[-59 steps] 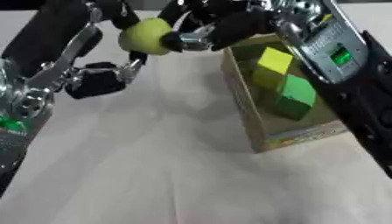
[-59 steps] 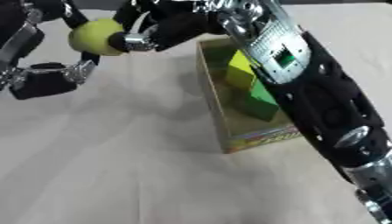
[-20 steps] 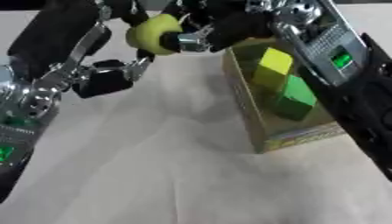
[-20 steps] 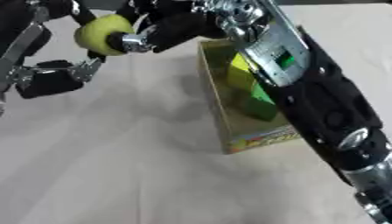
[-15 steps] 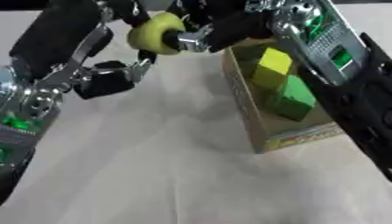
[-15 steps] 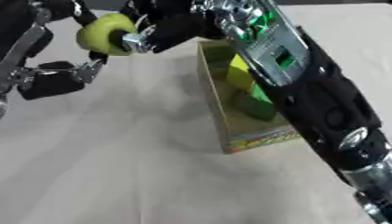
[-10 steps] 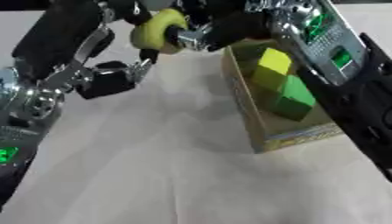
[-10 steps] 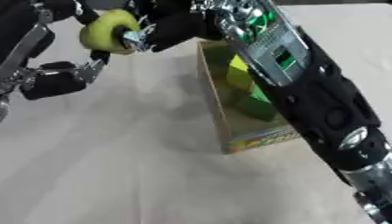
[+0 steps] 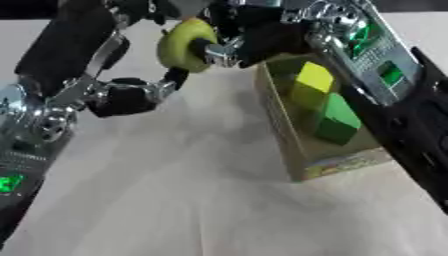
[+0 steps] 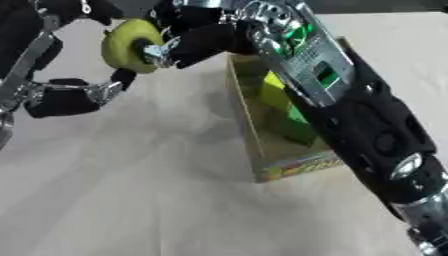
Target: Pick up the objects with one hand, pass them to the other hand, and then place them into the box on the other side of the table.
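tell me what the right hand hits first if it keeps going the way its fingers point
The right hand points toward the robot's left, and its fingers already touch the yellow-green ball. Just past the ball are the left hand's fingers, so those likely come next, though depth is unclear.

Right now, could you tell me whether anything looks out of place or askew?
Nothing stands out. The yellow-green ball is held in the air between both hands, and the box sits upright on the table with its yellow and green blocks inside.

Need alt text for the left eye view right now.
A yellow-green ball is held between the left hand and right hand, above the table. To its right, an open box holds yellow and green blocks.
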